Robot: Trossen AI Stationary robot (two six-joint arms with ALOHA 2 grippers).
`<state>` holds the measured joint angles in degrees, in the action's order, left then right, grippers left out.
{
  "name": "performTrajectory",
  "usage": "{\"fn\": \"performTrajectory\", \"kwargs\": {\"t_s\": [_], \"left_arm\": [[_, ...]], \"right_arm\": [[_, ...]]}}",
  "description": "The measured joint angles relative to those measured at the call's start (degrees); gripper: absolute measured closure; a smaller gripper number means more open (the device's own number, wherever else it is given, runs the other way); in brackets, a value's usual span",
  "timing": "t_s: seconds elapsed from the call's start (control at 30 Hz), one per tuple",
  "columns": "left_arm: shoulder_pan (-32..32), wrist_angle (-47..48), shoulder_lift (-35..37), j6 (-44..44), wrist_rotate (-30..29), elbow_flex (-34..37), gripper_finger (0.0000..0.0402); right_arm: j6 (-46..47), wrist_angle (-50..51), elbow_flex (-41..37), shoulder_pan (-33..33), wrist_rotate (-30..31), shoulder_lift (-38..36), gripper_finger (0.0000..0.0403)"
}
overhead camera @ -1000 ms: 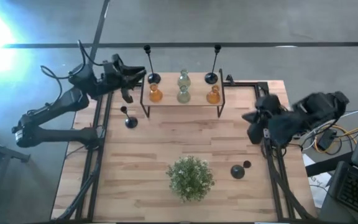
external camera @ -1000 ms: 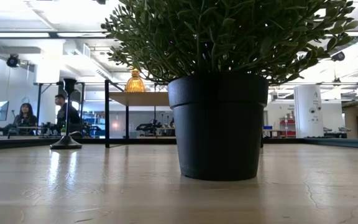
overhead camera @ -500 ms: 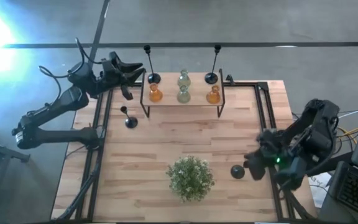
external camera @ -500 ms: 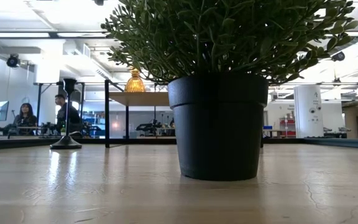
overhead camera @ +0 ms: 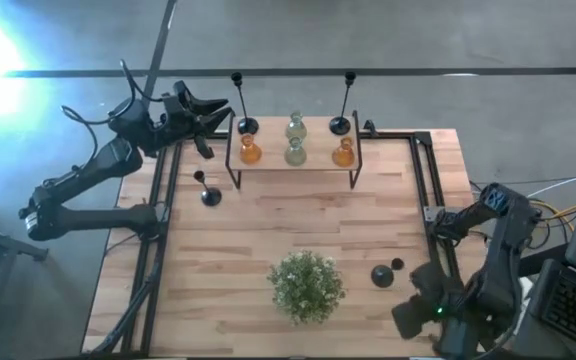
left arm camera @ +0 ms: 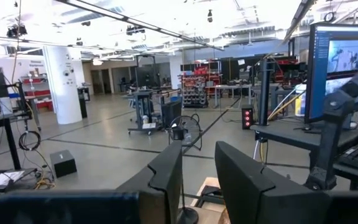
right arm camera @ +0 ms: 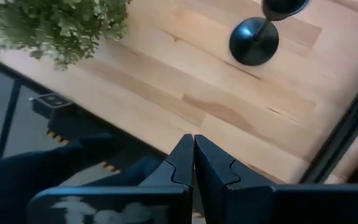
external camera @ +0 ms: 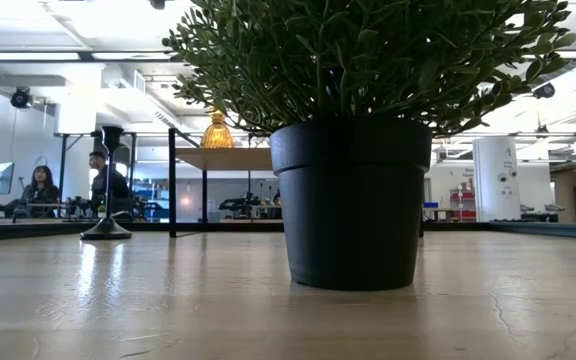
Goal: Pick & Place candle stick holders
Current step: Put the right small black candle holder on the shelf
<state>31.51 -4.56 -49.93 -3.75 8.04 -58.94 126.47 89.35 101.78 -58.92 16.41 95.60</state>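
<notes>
On a raised rack (overhead camera: 293, 165) at the table's far side stand two tall black candle stick holders (overhead camera: 247, 126) (overhead camera: 340, 125) and several glass ones, amber (overhead camera: 251, 152) and pale green (overhead camera: 295, 152). A short black holder (overhead camera: 208, 192) stands on its round base at the table's left, another (overhead camera: 383, 275) at the near right. My left gripper (overhead camera: 216, 120) hovers open just left of the rack; the left tall holder (left arm camera: 179, 162) shows beyond its fingers. My right gripper (right arm camera: 194, 144) is shut, points down over the near right edge, short of the right holder (right arm camera: 253, 40).
A bushy green plant (overhead camera: 306, 285) in a black pot (external camera: 353, 200) stands at the near middle, left of the right short holder. Black rails (overhead camera: 433, 200) run along the table's left and right sides. People sit in the room beyond the table (external camera: 43, 190).
My right gripper has swung from the middle of the table's right edge toward the near right corner, sinking, rolling about and tipping to point down; it has stayed shut. No holder has moved.
</notes>
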Motion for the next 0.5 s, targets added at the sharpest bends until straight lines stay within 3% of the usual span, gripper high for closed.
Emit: {"fn": "performTrajectory", "kwargs": {"t_s": [0.27, 0.5], "left_arm": [[0.38, -0.24, -0.02, -0.46, -0.01, -0.32, 0.03], [0.37, -0.96, -0.02, -0.72, 0.01, -0.37, 0.03]], "right_arm": [[0.22, 0.52, -0.66, 0.06, 0.0, 8.36, 0.0395], [1.93, 0.03, -6.53, 3.91, -1.91, 15.02, 0.0395]]}}
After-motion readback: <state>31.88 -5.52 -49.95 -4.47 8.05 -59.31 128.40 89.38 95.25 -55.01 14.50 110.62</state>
